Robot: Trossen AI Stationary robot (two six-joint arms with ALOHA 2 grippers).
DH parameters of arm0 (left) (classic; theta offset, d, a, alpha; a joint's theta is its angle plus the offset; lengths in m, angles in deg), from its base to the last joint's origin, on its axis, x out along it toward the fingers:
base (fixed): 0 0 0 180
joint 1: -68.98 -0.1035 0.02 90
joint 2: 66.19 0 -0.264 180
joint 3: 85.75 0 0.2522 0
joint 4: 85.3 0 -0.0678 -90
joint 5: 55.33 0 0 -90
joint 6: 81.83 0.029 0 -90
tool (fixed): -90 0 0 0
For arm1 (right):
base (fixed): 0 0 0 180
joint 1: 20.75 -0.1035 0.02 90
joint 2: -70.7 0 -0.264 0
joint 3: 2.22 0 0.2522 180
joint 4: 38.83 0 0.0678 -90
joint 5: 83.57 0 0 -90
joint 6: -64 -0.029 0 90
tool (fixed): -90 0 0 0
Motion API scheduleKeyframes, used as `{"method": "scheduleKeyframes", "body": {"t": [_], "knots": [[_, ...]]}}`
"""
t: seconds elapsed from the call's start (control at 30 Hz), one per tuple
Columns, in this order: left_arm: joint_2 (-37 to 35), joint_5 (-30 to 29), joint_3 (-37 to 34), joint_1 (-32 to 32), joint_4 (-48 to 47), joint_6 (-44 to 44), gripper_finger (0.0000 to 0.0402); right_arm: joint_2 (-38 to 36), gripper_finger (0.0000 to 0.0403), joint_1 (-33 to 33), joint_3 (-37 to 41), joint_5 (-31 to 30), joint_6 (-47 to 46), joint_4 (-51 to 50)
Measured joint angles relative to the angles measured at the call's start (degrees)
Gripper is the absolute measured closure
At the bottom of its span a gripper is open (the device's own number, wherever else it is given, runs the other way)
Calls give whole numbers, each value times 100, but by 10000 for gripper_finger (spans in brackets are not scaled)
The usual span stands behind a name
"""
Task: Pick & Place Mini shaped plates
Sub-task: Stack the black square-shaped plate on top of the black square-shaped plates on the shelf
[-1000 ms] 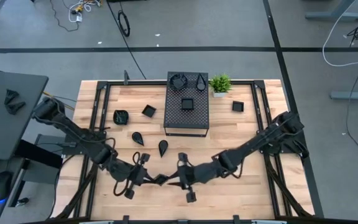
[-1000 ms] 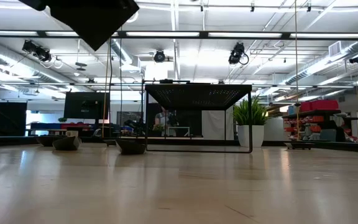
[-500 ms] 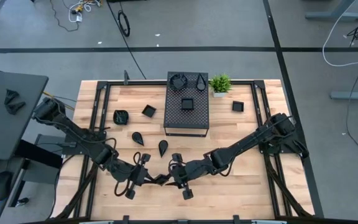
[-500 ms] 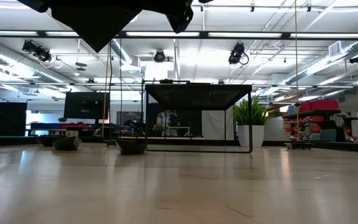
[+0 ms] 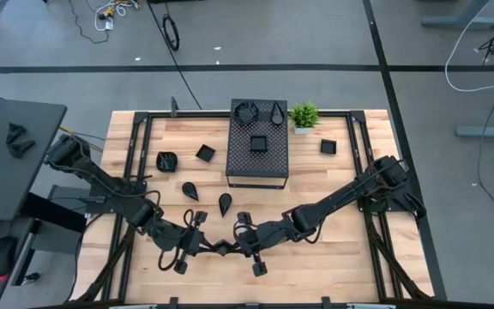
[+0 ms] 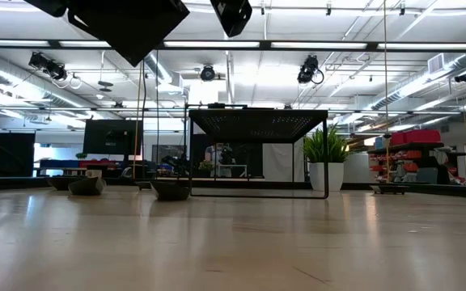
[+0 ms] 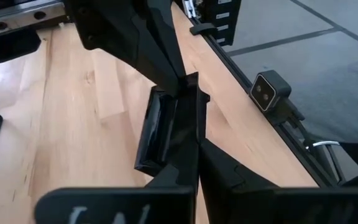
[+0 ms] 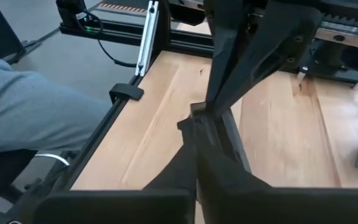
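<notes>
Both grippers meet in front of the large black perforated rectangular box (image 5: 258, 154): the left gripper (image 5: 215, 250) and right gripper (image 5: 232, 247) are both clamped on the same small glossy black square plate (image 7: 160, 134), held on edge above the wooden table (image 5: 333, 257).
</notes>
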Motion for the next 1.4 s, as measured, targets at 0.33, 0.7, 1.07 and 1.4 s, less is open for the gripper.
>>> {"method": "scheduleKeyframes", "body": {"t": [0.33,0.7,1.07,1.4], "knots": [[-7,-269,0,-5,27,152,322,4,401,-99,-1,-13,-481,-334],[0,-1205,-3,-14,-1210,-529,248,-593,402,-402,-330,-703,-1512,-2599],[656,-2446,-4,-95,-695,-1103,270,-811,403,913,-2355,-2953,487,-5805],[1330,-2449,-4,-95,251,-1100,275,-726,403,2595,-1853,-2791,1628,-5841]]}}
